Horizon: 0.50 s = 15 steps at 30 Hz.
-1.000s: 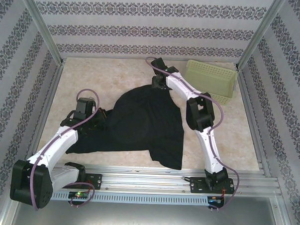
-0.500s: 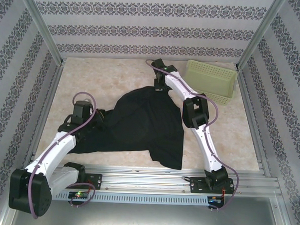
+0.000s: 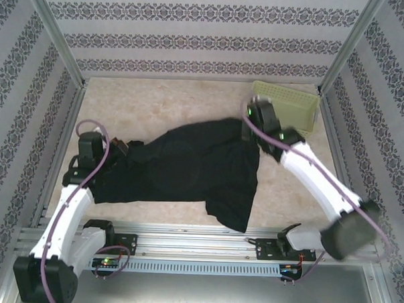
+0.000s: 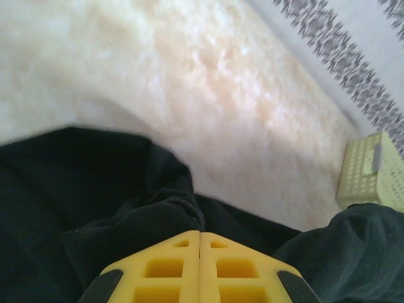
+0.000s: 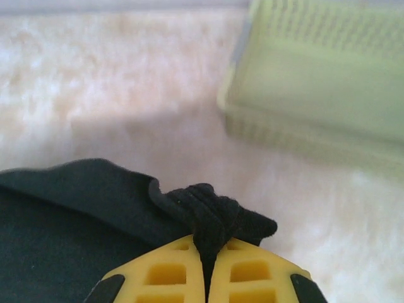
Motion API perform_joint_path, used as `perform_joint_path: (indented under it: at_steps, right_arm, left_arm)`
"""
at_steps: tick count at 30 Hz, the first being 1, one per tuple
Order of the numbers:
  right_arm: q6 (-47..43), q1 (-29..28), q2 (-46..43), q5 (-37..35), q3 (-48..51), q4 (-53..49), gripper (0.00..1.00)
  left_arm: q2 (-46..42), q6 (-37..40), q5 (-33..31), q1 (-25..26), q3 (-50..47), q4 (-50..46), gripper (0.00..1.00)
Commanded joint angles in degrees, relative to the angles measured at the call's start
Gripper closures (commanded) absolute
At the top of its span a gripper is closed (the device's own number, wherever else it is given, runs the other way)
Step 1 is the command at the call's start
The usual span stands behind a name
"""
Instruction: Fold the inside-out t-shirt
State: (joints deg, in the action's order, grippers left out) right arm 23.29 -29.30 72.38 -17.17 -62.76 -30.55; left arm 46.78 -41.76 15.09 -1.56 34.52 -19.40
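The inside-out t-shirt [image 3: 188,171], plain black, lies stretched across the middle of the table between my two grippers. At its left end my left gripper [image 3: 123,149] is shut on a fold of the cloth. In the left wrist view the yellow fingers [image 4: 170,265] meet at the left gripper's tip [image 4: 200,232], with the t-shirt [image 4: 95,189] bunched right at it. My right gripper [image 3: 248,132] holds the shirt's far right edge. The right wrist view shows the right gripper [image 5: 210,243] shut on a rolled wad of the t-shirt [image 5: 214,211].
A pale green perforated basket [image 3: 284,105] stands at the back right, just beyond my right gripper; it also shows as the basket [image 5: 322,76] and the basket [image 4: 372,173]. Patterned walls enclose the marbled table [image 3: 157,102]. A metal rail [image 3: 198,235] runs along the near edge.
The right gripper has shut on the shirt's far edge and swung right toward the basket. The left gripper has pulled left with its hold. The shirt is drawn out wider.
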Motion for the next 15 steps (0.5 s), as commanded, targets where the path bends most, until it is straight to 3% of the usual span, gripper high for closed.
perform_joint_path:
  at_steps: [1,4,7,8,10,13,15]
  right_arm:
    - [12.49,-4.15,-6.93,1.20,17.40,-0.85,1.00]
    - [23.81,-4.95,-13.09,6.17,29.21,-1.72,0.99]
    - [27.77,-5.18,-14.29,8.08,33.96,-1.27,0.79]
    - [27.24,-5.15,-13.99,6.72,33.03,-2.81,0.66]
    - [24.15,-5.22,-13.32,3.07,29.11,-5.84,0.52]
    - [18.86,-5.24,-11.70,-1.60,21.49,-8.59,0.44]
    - [16.17,-5.50,-9.50,-3.43,17.09,-8.75,0.41]
  left_arm:
    - [-2.69,-3.51,0.74,0.27,-6.80,-9.97,1.00]
    - [-3.06,-5.60,-0.04,0.33,-12.70,-10.04,0.92]
    - [-0.93,-6.29,-1.49,0.24,-14.04,-7.98,0.77]
    - [0.02,-5.88,-2.09,0.24,-12.87,-7.81,0.69]
    - [1.30,-5.11,-3.21,0.23,-9.20,-8.45,0.57]
    - [1.02,-3.54,-3.86,0.80,-2.00,-9.16,0.49]
    - [0.87,-1.45,-7.75,4.75,3.84,-10.63,0.46]
